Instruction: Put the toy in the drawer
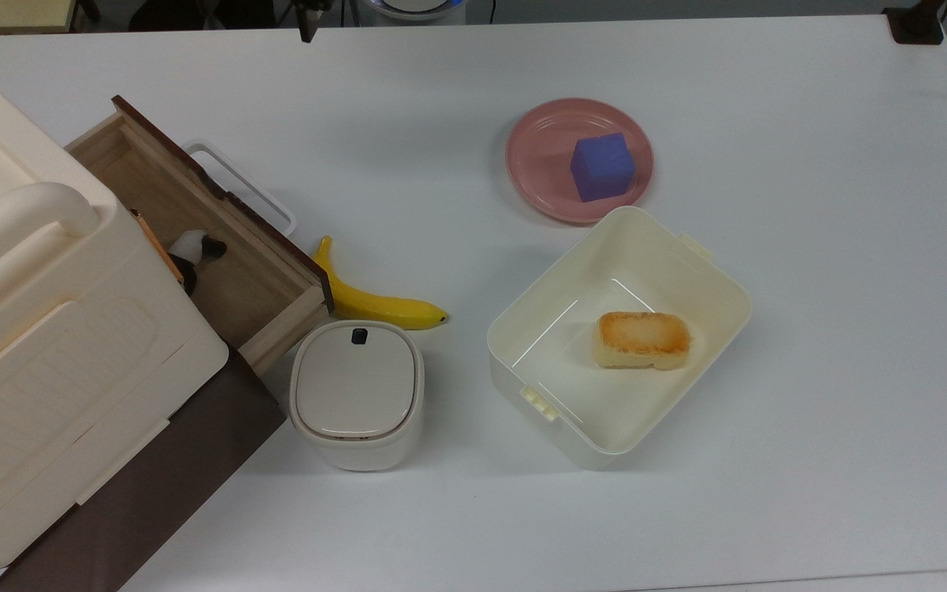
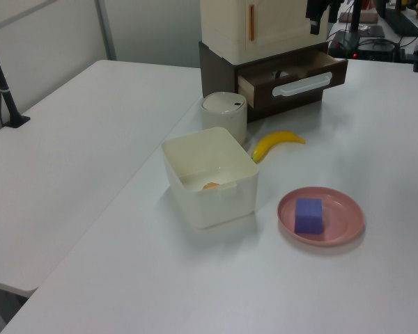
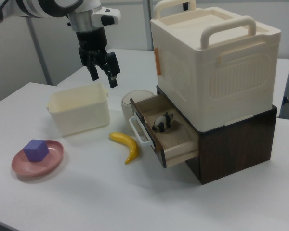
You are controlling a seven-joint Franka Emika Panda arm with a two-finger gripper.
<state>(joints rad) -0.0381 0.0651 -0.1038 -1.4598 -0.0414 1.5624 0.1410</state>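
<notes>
Drawer (image 3: 176, 137): pulled open from the dark base under the cream cabinet (image 3: 216, 57), white handle facing the table (image 1: 810, 247).
Bin (image 1: 630, 271): cream, open, a browned bread piece inside.
Gripper (image 3: 104, 76): raised well above the table, fingers spread apart, holding nothing.
Banana (image 1: 371, 300): on the table just beside the drawer front.
Toy (image 3: 162, 121): panda, lying inside the drawer.

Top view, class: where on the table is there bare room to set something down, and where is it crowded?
Free: the table right of the pink plate and bin, plus the strip below them. Crowded: around the drawer, banana and lidded container.
</notes>
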